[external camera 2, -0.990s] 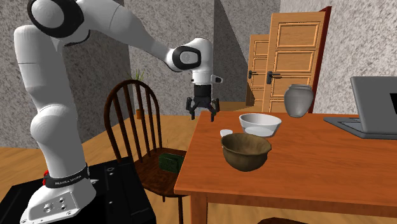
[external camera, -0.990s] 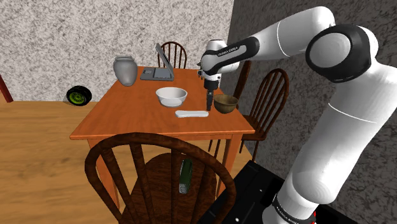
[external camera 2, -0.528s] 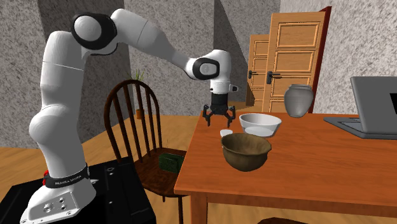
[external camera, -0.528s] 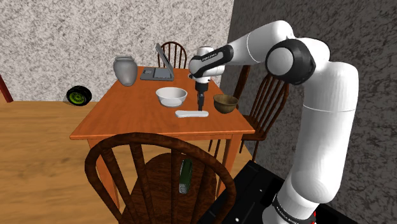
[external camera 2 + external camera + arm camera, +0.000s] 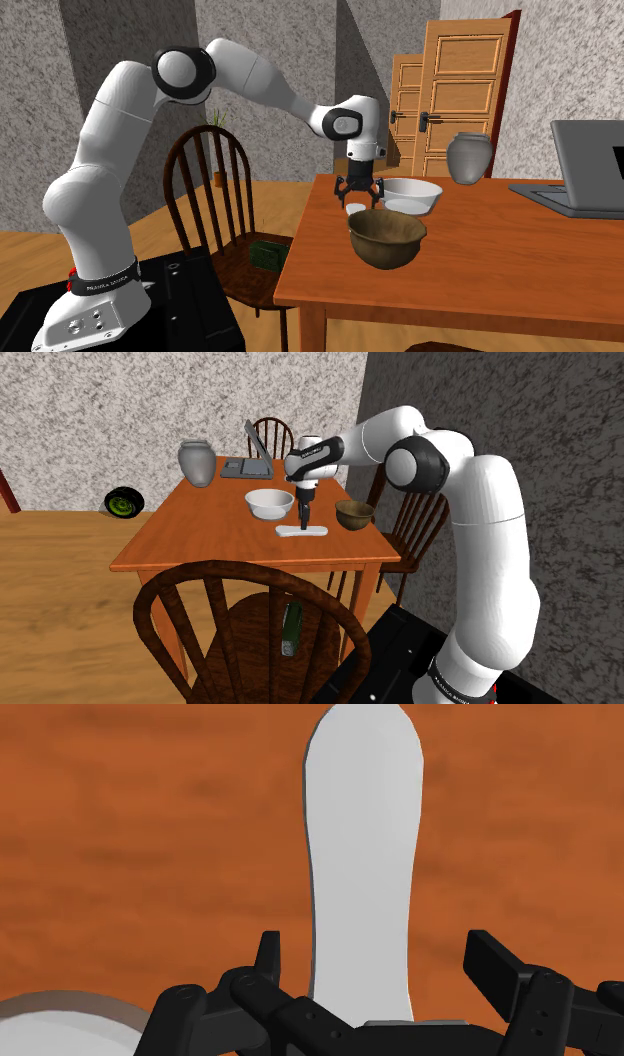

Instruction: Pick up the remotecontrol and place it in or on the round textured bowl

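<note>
On the desk point(image 5: 200, 537), a white bowl point(image 5: 270, 503) is sitting. Right of it, the white remote point(image 5: 301, 531) is lying flat, with the gripper point(image 5: 303, 524) hovering open astride it, fingers apart. The brown textured bowl point(image 5: 354, 514) is standing rightmost.

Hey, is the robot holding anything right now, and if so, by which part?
Nothing is held. The open tool straddles the white remote control, its fingers apart on either side and not touching it.
</note>
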{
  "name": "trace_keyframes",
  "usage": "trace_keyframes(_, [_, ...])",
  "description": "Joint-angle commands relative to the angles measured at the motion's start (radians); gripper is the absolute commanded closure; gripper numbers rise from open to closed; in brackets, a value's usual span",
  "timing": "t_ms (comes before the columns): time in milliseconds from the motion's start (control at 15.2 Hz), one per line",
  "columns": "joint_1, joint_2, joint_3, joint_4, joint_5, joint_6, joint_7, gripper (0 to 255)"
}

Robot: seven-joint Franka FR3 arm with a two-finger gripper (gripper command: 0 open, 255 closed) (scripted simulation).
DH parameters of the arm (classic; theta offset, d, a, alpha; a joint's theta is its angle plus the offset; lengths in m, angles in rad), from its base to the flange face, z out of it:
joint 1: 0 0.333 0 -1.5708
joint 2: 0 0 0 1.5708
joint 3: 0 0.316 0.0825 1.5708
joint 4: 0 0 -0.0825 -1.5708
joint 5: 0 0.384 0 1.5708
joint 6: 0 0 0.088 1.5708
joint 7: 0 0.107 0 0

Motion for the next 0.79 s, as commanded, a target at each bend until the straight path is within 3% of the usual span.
trace_keyframes(0, [-0.002, 0.016, 0.002, -0.003, 0.004, 0.019, -0.004, 0])
trace_keyframes(198, [-0.003, 0.035, 0.005, -0.023, 0.009, 0.058, -0.007, 0])
trace_keyframes(726, [-0.003, 0.035, 0.005, -0.023, 0.009, 0.058, -0.007, 0])
